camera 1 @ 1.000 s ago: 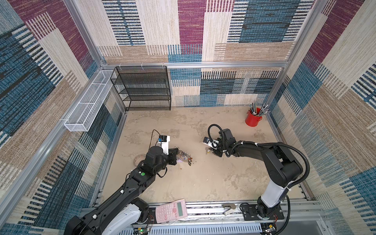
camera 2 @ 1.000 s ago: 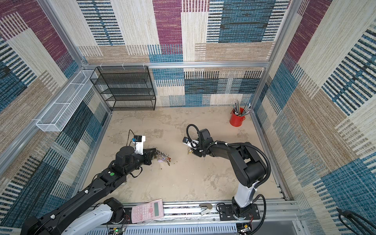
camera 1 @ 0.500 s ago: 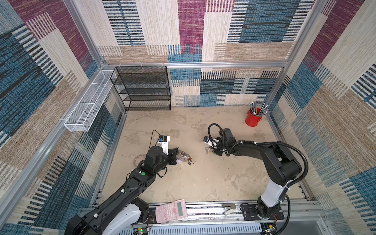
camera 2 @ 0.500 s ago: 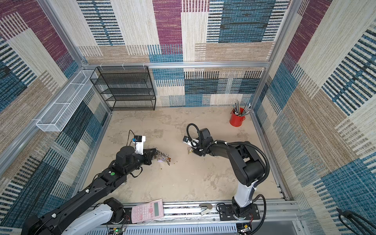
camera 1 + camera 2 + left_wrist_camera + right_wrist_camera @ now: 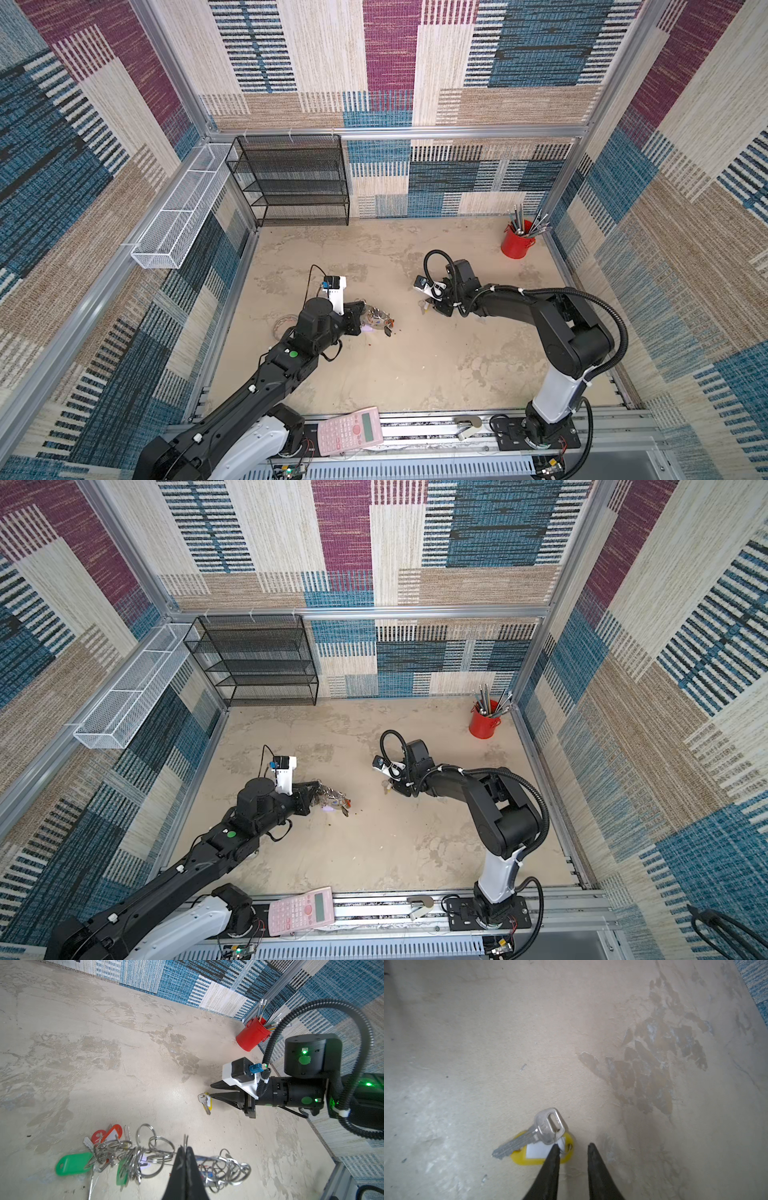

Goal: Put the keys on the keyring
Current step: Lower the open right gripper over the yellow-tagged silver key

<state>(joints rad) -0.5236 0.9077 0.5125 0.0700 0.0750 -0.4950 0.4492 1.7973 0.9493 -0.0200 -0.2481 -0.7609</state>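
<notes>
A: Right gripper [image 5: 572,1145], what did the jaws show?

B: They stood parted a little with nothing clamped. One fingertip [image 5: 554,1149] touched the small wire loop of the keys [image 5: 548,1127]. The other hung over bare table [image 5: 467,1043].

A: So the keys were off-centre?

B: Yes. The set lay to the side of that touching finger, not in the gap. Only the end of the yellow tag [image 5: 521,1159] reached under the jaws. The key blade ran crosswise to the fingers and lay flat on the tag.

A: Where was that from the red cup [image 5: 515,245]?

B: Well out from the cup, toward the middle of the table. In both top views the keys were only a speck at the gripper's tip.

A: And the left gripper [image 5: 185,1148]?

B: Its fingers were pressed together with a thin metal edge showing between the tips. It looked pinched on the keyring [image 5: 158,1152], with rings and red and green tags bunched around it.

A: Keyring against the cup?

B: Farther from the cup than the keys, roughly on the same line, so the keys lay between cup and keyring.

A: Which arm was nearer?

B: The right one, already touching the keys. Judged next need: shift sideways toward the key head so the loop sits between the jaws, then close. The tag was flat and thin, so a slip looked likely.
</notes>
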